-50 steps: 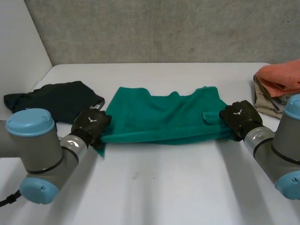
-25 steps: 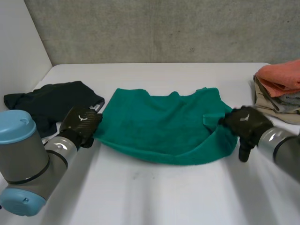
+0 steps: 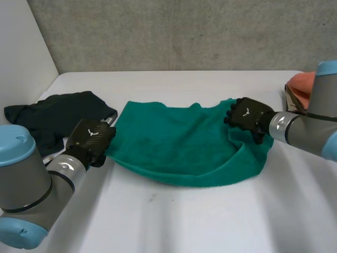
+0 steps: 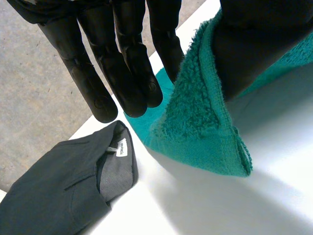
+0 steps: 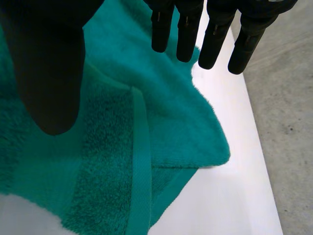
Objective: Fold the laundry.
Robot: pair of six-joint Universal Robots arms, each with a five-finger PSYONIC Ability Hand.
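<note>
Toward the table's far edge and inward goes the right hand [image 3: 247,115] since half a second ago, leaving the lower right of the green towel [image 3: 179,145] for its upper right corner, while the left hand [image 3: 90,138] hasn't budged. On the white table [image 3: 184,221] the green towel lies doubled across the centre of the frame, near edge sagging in a curve, so the fold looks laid but in need of squaring. A dark garment [image 3: 58,113] sits at the left and an orange cloth [image 3: 299,84] at the right edge. The left hand seems to anchor the towel's left edge, straight fingers [image 4: 127,63] and thumb [image 4: 254,44] pinching it between them. The right fingers [image 5: 186,34] are straight, spread and empty, the towel's corner lying just beneath them.
</note>
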